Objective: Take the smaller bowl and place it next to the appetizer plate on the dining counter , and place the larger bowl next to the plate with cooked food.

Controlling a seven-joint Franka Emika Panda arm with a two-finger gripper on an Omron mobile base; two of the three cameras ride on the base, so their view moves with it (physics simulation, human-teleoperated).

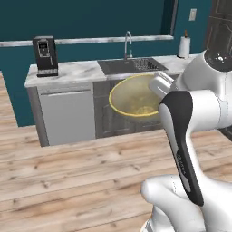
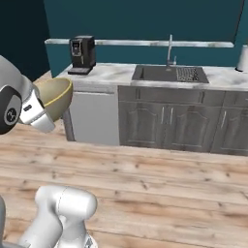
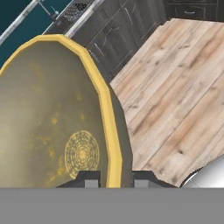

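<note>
At six o'clock in the hand view the gripper (image 3: 113,178) pinches the rim of the larger bowl (image 3: 48,118), one finger inside and one outside the golden edge. The bowl hangs tipped on its side in the air above the wood floor (image 1: 68,172), its mouth spreading toward ten o'clock. It looks stiff, glazed and probably slippery; wide as it is, a rim pinch leaves it prone to swing, so slow carrying seems wise. Beyond, at twelve, stands the sink (image 1: 131,65).
</note>
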